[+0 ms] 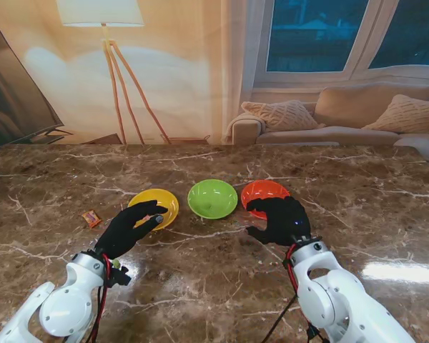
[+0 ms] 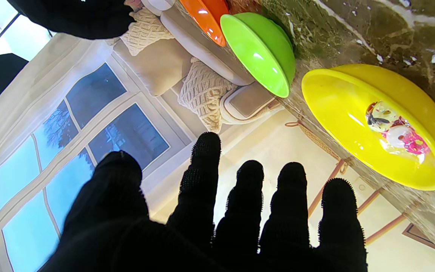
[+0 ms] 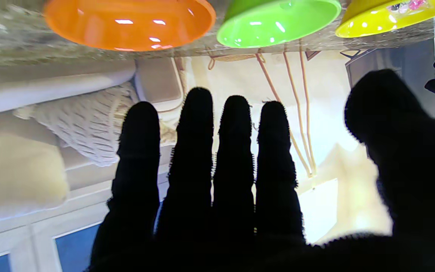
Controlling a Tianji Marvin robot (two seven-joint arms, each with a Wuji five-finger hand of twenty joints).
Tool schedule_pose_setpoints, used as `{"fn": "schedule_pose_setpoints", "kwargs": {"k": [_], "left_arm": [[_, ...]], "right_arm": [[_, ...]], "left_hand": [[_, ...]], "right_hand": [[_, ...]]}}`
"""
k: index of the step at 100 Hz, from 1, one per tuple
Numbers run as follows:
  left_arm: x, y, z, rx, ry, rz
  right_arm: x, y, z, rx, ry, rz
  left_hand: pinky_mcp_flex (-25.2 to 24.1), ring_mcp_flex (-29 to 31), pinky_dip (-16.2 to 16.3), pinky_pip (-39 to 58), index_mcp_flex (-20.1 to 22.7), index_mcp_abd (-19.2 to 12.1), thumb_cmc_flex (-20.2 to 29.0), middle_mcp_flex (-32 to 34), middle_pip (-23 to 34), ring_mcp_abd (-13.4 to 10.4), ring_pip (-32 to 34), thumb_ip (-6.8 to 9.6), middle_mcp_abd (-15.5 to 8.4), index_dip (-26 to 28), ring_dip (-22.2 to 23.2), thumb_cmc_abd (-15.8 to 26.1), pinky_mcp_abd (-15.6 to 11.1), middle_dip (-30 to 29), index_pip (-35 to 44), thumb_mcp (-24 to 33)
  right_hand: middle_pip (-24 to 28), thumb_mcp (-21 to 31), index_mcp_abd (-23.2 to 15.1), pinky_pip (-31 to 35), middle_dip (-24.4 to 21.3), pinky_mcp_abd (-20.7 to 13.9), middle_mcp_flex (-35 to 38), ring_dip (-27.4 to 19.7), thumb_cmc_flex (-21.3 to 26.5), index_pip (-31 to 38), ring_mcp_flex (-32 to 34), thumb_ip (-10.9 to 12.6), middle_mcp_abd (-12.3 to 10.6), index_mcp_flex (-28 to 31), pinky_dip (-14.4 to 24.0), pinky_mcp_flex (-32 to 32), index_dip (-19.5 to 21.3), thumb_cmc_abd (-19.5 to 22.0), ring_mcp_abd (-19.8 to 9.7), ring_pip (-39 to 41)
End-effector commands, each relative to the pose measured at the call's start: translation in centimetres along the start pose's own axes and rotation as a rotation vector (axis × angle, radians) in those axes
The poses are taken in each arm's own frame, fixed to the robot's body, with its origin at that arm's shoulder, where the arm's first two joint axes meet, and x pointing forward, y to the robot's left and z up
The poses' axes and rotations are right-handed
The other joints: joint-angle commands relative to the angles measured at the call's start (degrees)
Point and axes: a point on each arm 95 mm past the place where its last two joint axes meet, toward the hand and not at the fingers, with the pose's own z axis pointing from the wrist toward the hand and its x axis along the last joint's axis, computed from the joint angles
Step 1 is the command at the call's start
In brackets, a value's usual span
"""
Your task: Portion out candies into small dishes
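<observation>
Candies are split between two places: one wrapped piece [image 2: 395,132] already lies in the yellow dish [image 1: 159,202], and another orange-wrapped candy [image 1: 91,218] lies on the marble table [image 1: 214,286], left of that dish. Nearest the robot, the left hand [image 1: 132,229] hovers at the yellow dish's near rim with fingers spread and nothing in them. The right hand [image 1: 279,220] is at the near edge of the orange dish [image 1: 266,193], fingers straight and side by side, likewise empty. Between them the green dish [image 1: 212,199] looks empty, as does the orange one, though glare makes that hard to confirm. The step appears to be between portions; the right hand is on the move while the left hand stays almost still.
</observation>
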Motion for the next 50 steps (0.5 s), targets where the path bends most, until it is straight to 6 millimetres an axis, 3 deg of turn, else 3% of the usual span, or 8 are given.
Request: {"fn": "schedule_pose_setpoints", "kwargs": {"k": [1, 26, 37, 50], "left_arm": [[-0.1, 0.5, -0.1, -0.016, -0.005, -0.004], [0.1, 1.2, 0.1, -0.046, 0.001, -0.005], [0.2, 1.6, 0.3, -0.059, 0.000, -0.009], [0.3, 1.9, 0.5, -0.065, 0.003, -0.013]], "right_arm": [[-0.6, -1.2, -1.5, 0.041, -0.027, 0.011], [-1.9, -1.8, -3.9, 0.022, -0.103, 0.059], [-2.3, -1.9, -4.7, 0.011, -0.130, 0.074], [-2.6, -1.9, -5.3, -0.004, -0.148, 0.084]], "left_hand": [[0.1, 0.6, 0.8, -1.4, -0.8, -1.1, 0.4, 0.9, -0.3, -0.8, -0.1, 1.27, -0.9, 0.8, -0.2, 2.2, 0.4, -0.4, 0.1, 0.0], [0.1, 0.5, 0.8, -1.3, -1.0, -1.2, 0.3, 0.9, -0.3, -0.7, -0.2, 1.26, -0.9, 0.8, -0.2, 2.3, 0.3, -0.4, 0.1, 0.0], [0.1, 0.6, 0.9, -1.2, -1.1, -1.4, 0.4, 0.9, -0.2, -0.8, -0.1, 1.28, -1.0, 0.8, -0.2, 2.3, 0.3, -0.4, 0.1, 0.1], [0.2, 0.6, 0.9, -1.1, -1.2, -1.4, 0.3, 0.8, -0.2, -0.8, -0.1, 1.27, -1.1, 0.8, -0.2, 2.3, 0.3, -0.4, 0.1, 0.0]], "right_hand": [[-1.5, -1.5, 0.9, -2.0, -1.3, -0.4, -1.6, -1.4, -2.6, -1.2, -1.7, 3.1, 0.1, -1.9, -1.1, -1.3, -0.6, 1.7, 0.7, -1.4], [-6.2, -8.6, 1.7, -6.8, -5.4, -0.4, -4.8, -5.6, -2.7, -3.5, -4.8, 4.6, 0.9, -4.4, -2.4, -4.0, -1.5, 6.4, 1.3, -7.1], [-6.7, -16.1, 1.7, -7.9, -7.2, -0.4, -5.3, -7.1, -1.6, -4.0, -5.4, 6.3, 1.0, -4.9, -2.7, -4.6, -2.1, 9.3, 1.4, -8.3], [-6.8, -18.7, 1.6, -8.2, -7.5, -0.3, -5.6, -7.3, -2.5, -4.0, -5.7, 7.3, 1.2, -4.9, -2.8, -4.9, -2.2, 8.6, 1.5, -8.6]]}}
